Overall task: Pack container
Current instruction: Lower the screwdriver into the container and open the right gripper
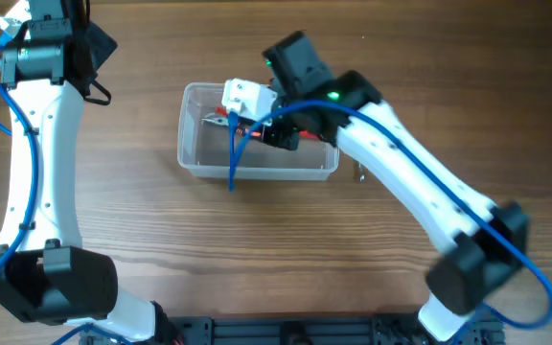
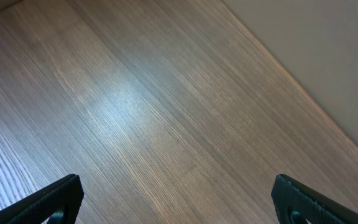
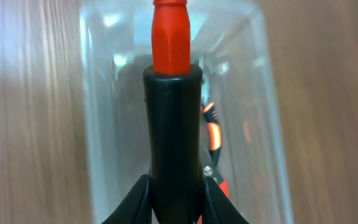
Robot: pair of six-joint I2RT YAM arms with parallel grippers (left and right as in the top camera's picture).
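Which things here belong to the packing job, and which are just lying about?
Job in hand:
container
black-and-red tool, held by the right gripper
orange-handled tool, inside the container

Lying about:
small metal piece on the table beside the container
left gripper, open above the table

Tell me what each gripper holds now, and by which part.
The right gripper grips a black tool with a red end by its black shaft, above the container. The left gripper is open and holds nothing.
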